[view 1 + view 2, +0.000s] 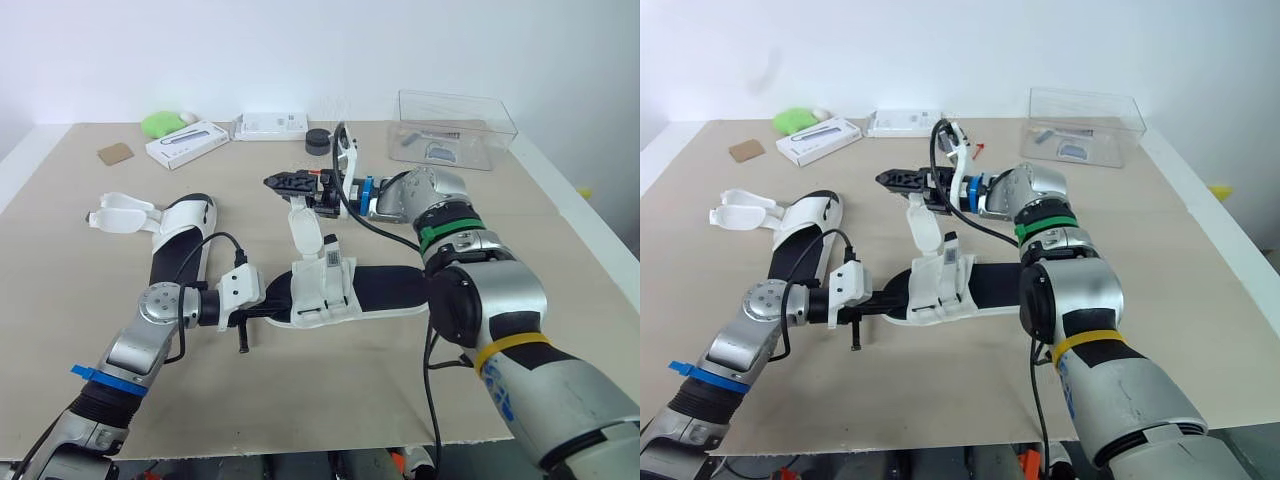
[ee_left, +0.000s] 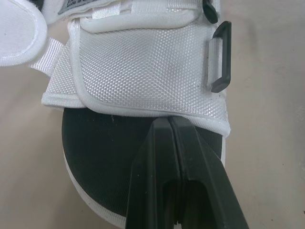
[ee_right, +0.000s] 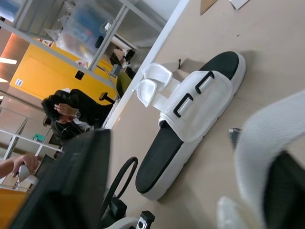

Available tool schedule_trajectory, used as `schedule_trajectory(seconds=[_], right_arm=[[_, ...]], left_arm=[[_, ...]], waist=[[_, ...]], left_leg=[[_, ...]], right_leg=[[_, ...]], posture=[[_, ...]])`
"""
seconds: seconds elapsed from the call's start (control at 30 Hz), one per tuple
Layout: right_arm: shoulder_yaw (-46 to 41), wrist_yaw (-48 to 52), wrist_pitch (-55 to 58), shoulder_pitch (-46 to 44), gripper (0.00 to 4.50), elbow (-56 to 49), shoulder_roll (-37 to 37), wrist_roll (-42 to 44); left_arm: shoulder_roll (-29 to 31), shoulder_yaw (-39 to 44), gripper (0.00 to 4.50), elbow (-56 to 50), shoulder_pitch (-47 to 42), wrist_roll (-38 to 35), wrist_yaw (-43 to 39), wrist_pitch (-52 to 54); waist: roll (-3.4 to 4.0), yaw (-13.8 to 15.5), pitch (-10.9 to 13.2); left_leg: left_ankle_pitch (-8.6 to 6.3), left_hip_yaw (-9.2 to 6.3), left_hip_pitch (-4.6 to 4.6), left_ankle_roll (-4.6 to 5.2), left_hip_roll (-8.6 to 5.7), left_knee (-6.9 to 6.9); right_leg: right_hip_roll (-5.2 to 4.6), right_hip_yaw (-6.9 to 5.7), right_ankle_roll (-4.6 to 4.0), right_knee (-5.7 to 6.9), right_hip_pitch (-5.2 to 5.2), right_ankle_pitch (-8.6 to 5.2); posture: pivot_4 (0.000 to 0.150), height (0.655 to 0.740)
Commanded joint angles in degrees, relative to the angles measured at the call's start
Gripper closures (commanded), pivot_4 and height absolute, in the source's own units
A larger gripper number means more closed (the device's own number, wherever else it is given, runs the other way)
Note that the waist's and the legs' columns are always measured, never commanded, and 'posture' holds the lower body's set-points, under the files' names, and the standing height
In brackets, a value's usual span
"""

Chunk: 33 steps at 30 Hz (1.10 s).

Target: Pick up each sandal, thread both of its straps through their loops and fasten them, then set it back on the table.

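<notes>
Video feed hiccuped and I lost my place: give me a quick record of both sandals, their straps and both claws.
near sandal: lying mid-table, one strap standing upright
far sandal: flat on the robot's left, straps splayed open, loops empty
left claw: shut, tips on the near sandal's black footbed
right claw: above the near sandal, beside the upright strap

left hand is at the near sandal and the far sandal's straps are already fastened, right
No: the straps of the far sandal lie open beside it, its loops empty, as the right wrist view shows. The left hand is at the near sandal.
</notes>
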Motion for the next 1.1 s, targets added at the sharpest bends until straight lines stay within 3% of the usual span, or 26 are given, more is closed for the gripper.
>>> schedule_trajectory(seconds=[0.03,0.07,0.1,0.17,0.2,0.3,0.4,0.57,0.73,0.9,1.0,1.03,1.1], right_arm=[[-0.1,1.2,-1.7,-1.8,1.99,-2.0,-0.8,-0.1],[0.5,1.7,-2.2,-1.4,2.08,-2.7,-0.9,-0.5],[1.1,2.1,-2.7,-1.2,2.82,-3.2,-0.9,-0.9],[2.1,3.2,-4.0,-0.6,3.06,-5.0,-0.9,-1.3],[3.9,4.8,-5.8,0.3,3.74,-7.3,-1.1,-2.4],[9.5,7.8,-11.4,4.1,4.43,-15.5,-1.7,-5.6],[16.4,9.4,-24.6,13.3,4.43,-32.8,-3.4,-10.3],[26.5,9.9,-61.9,27.3,4.43,-51.7,-9.5,-22.4],[32.7,7.7,-98.1,31.5,4.43,-52.8,-17.1,-34.0],[34.0,-0.4,-115.8,29.1,4.43,-45.1,-19.4,-43.0],[35.4,-2.6,-120.2,28.6,4.43,-42.5,-20.3,-44.6],[35.9,-2.9,-120.8,28.5,3.77,-42.0,-20.6,-44.5],[36.3,-4.0,-121.8,28.1,3.02,-41.8,-21.0,-45.1]], left_arm=[[0.0,-0.8,4.50,0.0,0.2,0.3,-0.3,0.5],[0.0,-0.8,4.50,0.0,0.2,0.3,-0.3,0.6],[0.0,-0.7,4.50,0.1,0.1,0.2,-0.4,0.6],[0.0,-0.7,4.50,0.2,0.1,0.2,-0.4,0.6],[0.0,-0.7,4.50,0.2,0.1,0.2,-0.4,0.6],[0.0,-0.7,4.50,0.2,0.1,0.1,-0.5,0.7],[-0.1,-0.5,4.50,0.1,0.2,-0.1,-0.4,1.0],[0.0,-0.4,4.50,-0.1,0.2,-0.5,-0.7,1.3],[-0.4,-0.3,4.50,0.4,-0.6,-1.8,-1.8,2.3],[-0.9,-0.8,4.50,0.8,-1.6,-2.2,-2.4,3.0],[-1.0,-0.8,4.50,1.5,-2.0,-1.9,-2.6,2.8],[-1.0,-0.8,4.50,1.6,-2.0,-1.8,-2.6,2.6],[-0.9,-0.7,4.50,1.8,-1.9,-1.5,-2.6,2.4]], waist=[[0.00,0.0,0.0],[0.00,0.0,0.0],[0.00,0.0,0.0],[0.01,0.0,0.0],[0.01,0.0,0.0],[0.01,0.0,0.0],[0.00,0.1,0.0],[0.06,0.1,0.0],[0.05,0.2,0.0],[0.04,0.1,0.0],[0.04,0.2,0.0],[0.04,0.2,0.0],[0.04,0.2,0.0]], left_leg=[[0.00,0.00,0.00,0.00,0.00,0.00],[0.00,0.00,0.00,0.00,0.00,0.00],[0.00,0.00,0.00,0.00,0.00,0.00],[0.00,0.00,0.00,0.00,-0.01,0.00],[0.00,0.00,0.00,0.00,-0.02,0.00],[0.00,-0.01,0.00,0.00,-0.02,-0.01],[0.00,-0.06,-0.01,0.00,-0.03,-0.02],[-0.03,-0.02,-0.06,-0.05,-0.06,-0.04],[-0.01,0.03,0.00,-0.08,-0.08,0.03],[0.00,0.14,0.21,-0.09,-0.09,0.05],[0.02,0.12,0.21,-0.13,-0.07,0.05],[0.02,0.12,0.20,-0.13,-0.07,0.05],[0.02,0.14,0.21,-0.12,-0.06,0.04]], right_leg=[[0.00,0.00,0.00,0.00,0.00,0.00],[0.00,0.00,0.00,0.00,0.00,0.00],[0.00,0.00,0.00,0.00,0.00,0.00],[0.00,0.00,0.00,0.00,0.00,0.00],[-0.01,0.00,0.00,0.00,0.00,0.00],[0.00,-0.02,0.00,0.00,0.00,0.00],[0.00,-0.07,0.01,-0.01,0.01,0.00],[-0.01,-0.28,0.05,0.01,-0.04,0.00],[0.09,-0.30,0.06,-0.03,-0.02,0.00],[0.22,-0.09,0.05,0.01,0.10,-0.02],[0.30,0.04,0.04,0.03,0.10,-0.03],[0.31,0.07,0.03,0.03,0.10,-0.03],[0.31,0.10,0.03,0.03,0.10,-0.03]], posture=[[0.150,0.7400],[0.150,0.7400],[0.150,0.7400],[0.150,0.7400],[0.150,0.7400],[0.150,0.7400],[0.150,0.7400],[0.150,0.7400],[0.150,0.7400],[0.150,0.7400],[0.150,0.7400],[0.150,0.7400],[0.150,0.7400]])
